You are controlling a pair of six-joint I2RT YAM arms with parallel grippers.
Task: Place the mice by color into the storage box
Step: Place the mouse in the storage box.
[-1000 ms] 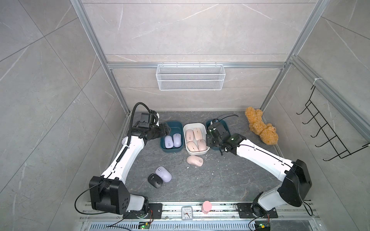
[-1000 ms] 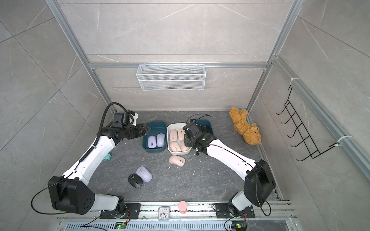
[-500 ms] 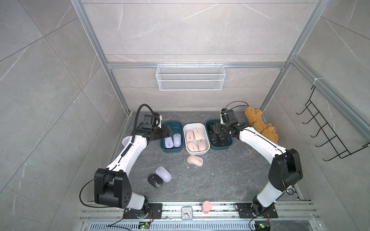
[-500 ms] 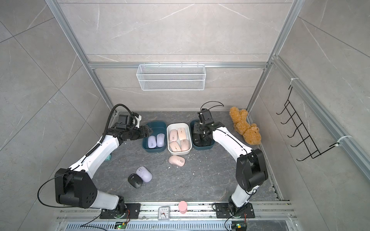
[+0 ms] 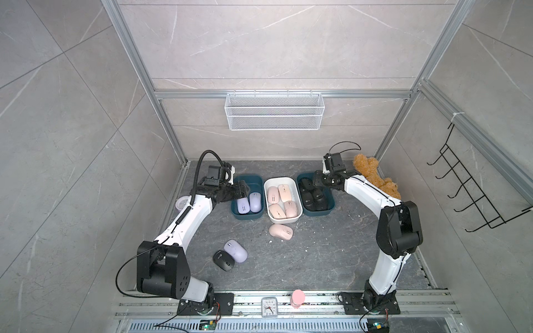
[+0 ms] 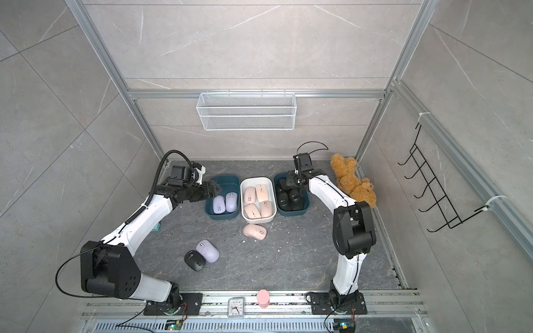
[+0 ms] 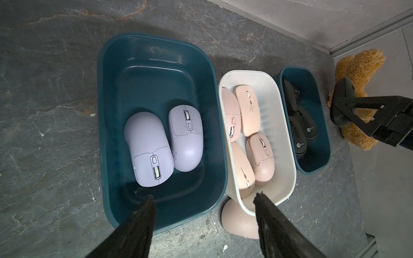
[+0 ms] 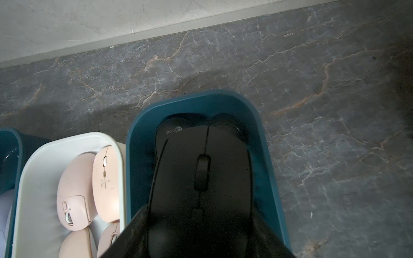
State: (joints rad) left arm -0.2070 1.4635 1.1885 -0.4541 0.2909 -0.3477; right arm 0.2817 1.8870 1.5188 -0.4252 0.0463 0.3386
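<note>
three tubs stood side by side at the back of the bench (image 5: pixel 331 259), their rims close together. the right claw (image 8: pixel 201 225) was clenched on a black mouse (image 8: pixel 201 174), with a finger on each long side and the scroll wheel facing the wrist camera. it held the mouse over the far end of the right blue tub (image 5: pixel 317 214), above the other black mice (image 5: pixel 314 201) lying inside. i could not tell whether the mouse touched them.

the left claw (image 7: pixel 203 198) was released and empty, its fingers spread apart. it hovered over the left blue tub (image 7: pixel 156 67) and touched nothing. two purple mice (image 7: pixel 149 145) lay in that tub, touching along their sides and pointing opposite ways. the white tub (image 5: pixel 284 221) in the middle held four pink mice (image 5: pixel 276 210), packed in two rows.

three mice lay loose on the bench. a stray pink mouse (image 5: pixel 280 231) sat just in front of the white tub. nearer the front rail, a stray purple mouse (image 5: pixel 236 250) lay with a stray black mouse (image 5: pixel 223 260) touching it.

a brown teddy bear (image 5: pixel 375 178) lay in the back corner beside the right arm. a wire basket (image 5: pixel 274 115) hung on the back wall. a small clock (image 5: pixel 269 308) sat on the front rail.
</note>
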